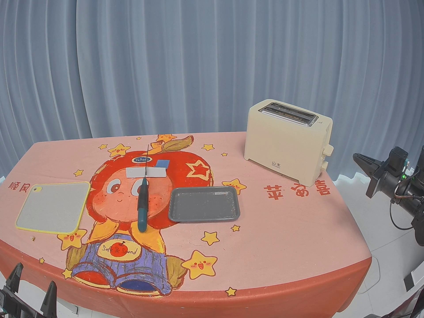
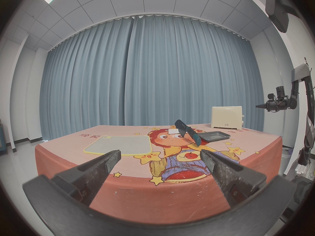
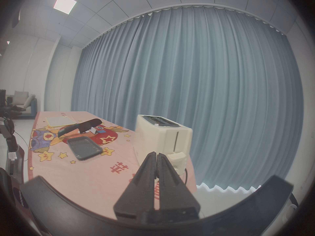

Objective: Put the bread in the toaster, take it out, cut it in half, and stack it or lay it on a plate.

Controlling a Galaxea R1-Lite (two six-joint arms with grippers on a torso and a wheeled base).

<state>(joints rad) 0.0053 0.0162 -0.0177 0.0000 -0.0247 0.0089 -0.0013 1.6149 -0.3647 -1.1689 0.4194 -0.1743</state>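
At 2 o'clock on the tabletop [image 1: 282,244], the toaster [image 1: 287,140], lever end turned toward the right hand [image 3: 157,158]. Off the tabletop's edge at 3 o'clock, that right hand, pinched shut on nothing, near the toaster but apart from it. Low off the 7 o'clock corner, the left hand [image 2: 160,156], spread wide and holding nothing. Likely down in the slots, the bread; cannot tell for sure. At 9 o'clock, the board [image 1: 54,207]. Near centre, the knife [image 1: 142,204], blade propped on a small white rest [image 1: 154,172], handle toward 6. Just to 3 o'clock of it, the plate [image 1: 204,204].

By the look of things, toasting or take-out step in hand, cutting not yet begun. Next: bring the right hand over the slots or the lever, open it first, then lift the slice and carry it across to the board.
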